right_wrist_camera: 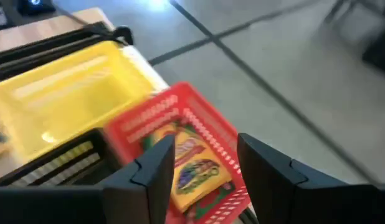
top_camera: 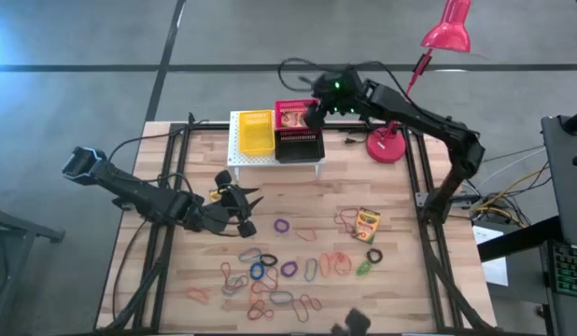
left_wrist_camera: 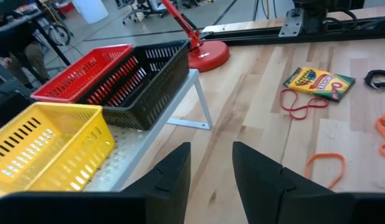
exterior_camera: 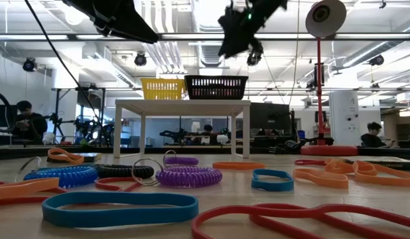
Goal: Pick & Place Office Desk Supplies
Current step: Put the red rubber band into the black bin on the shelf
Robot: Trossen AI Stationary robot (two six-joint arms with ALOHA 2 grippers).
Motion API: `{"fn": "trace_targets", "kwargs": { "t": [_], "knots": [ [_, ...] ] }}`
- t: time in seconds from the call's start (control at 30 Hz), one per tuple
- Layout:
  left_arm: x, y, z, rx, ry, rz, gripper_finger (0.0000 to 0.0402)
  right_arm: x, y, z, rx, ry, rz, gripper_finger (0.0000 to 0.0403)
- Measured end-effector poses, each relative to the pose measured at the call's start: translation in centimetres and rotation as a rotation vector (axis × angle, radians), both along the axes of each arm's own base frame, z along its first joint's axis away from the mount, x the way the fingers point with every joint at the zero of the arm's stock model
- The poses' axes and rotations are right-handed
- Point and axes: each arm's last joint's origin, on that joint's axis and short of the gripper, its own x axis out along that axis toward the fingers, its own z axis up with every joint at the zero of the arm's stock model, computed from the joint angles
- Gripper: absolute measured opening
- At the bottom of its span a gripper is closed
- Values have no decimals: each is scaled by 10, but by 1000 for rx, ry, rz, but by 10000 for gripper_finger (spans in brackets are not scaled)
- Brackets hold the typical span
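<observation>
The right gripper (right_wrist_camera: 202, 171) hangs over the red basket (top_camera: 290, 116) with jaws parted and empty; a crayon box (right_wrist_camera: 194, 167) lies in that basket directly below them. The left gripper (left_wrist_camera: 211, 171), jaws also apart and empty, sits well above the bench (top_camera: 410, 280), pointed toward the white stand (top_camera: 274, 161) carrying the yellow basket (top_camera: 254, 132), black basket (top_camera: 300, 147) and red one. A second crayon box (top_camera: 366, 224) lies well to its right beside a red loop (top_camera: 348, 220), its lettering readable. Coloured elastic loops (top_camera: 270, 275) scatter over the pale wood; a red desk lamp (top_camera: 393, 140) stands behind.
</observation>
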Motion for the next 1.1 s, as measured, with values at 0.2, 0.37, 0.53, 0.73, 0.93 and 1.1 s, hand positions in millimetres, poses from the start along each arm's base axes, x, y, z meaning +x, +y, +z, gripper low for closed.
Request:
{"fn": "trace_targets", "kwargs": {
  "t": [0.2,0.37,0.53,0.73,0.93,1.1],
  "knots": [
    [0,-2,0,-27,-2,-25,122,-3,87,3,-130,64,127,155],
    [-1,-6,-1,-49,5,-66,122,-15,155,-24,-73,83,264,146],
    [0,-8,-1,-76,16,-109,122,-30,210,-70,27,165,369,139],
    [0,-8,-4,-78,15,-112,122,-53,250,-133,141,317,418,134],
    [1,-8,-6,-80,16,-111,122,-76,250,-180,303,364,209,139],
    [1,-8,-6,-95,4,-104,122,-83,246,-211,309,288,222,145]
  ]
}}
